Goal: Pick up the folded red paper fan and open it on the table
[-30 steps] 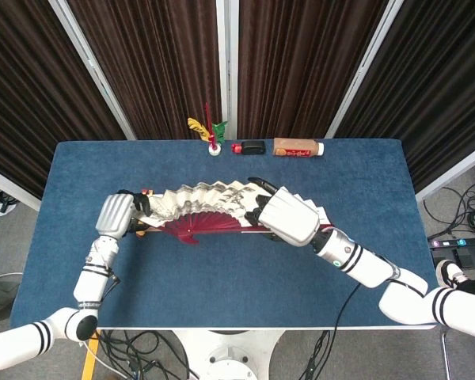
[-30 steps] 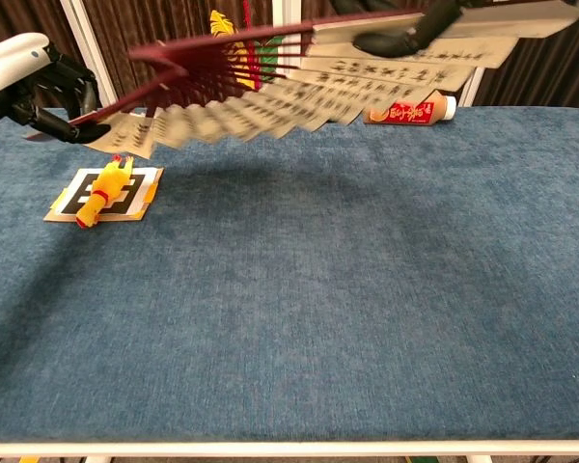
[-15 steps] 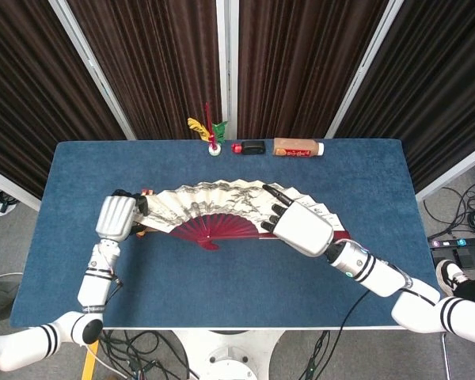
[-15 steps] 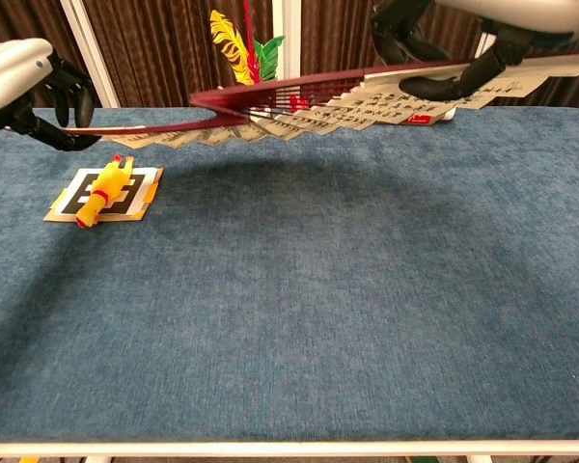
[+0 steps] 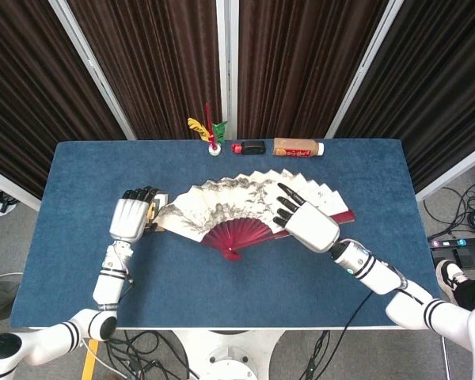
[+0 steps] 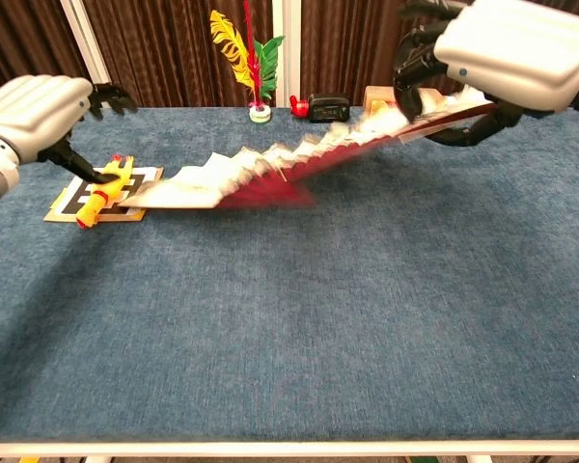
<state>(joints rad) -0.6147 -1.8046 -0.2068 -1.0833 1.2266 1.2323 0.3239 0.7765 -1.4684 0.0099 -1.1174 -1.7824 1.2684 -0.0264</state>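
Note:
The red paper fan (image 5: 237, 202) is spread wide, its pale painted leaf over red ribs. In the chest view the fan (image 6: 270, 174) is blurred and slants down to the left, its left end low by the table. My right hand (image 5: 305, 222) grips the fan's right end, with fingers over the leaf and the red guard stick between them; in the chest view the right hand (image 6: 507, 58) is raised at the upper right. My left hand (image 5: 131, 218) is just left of the fan's left end, apart from it. Its fingers are spread and hold nothing, as the left hand (image 6: 39, 108) shows in the chest view.
A yellow toy (image 6: 101, 190) lies on a marker card under my left hand. At the far edge of the blue table (image 5: 222, 293) stand a feather ornament (image 6: 241, 58), a small black device (image 6: 328, 106) and an orange tube (image 5: 297, 147).
My left hand has let go of the fan's left end and opened. The fan has dropped from the air toward the table, its left end lowest, while my right hand keeps hold of the right end.

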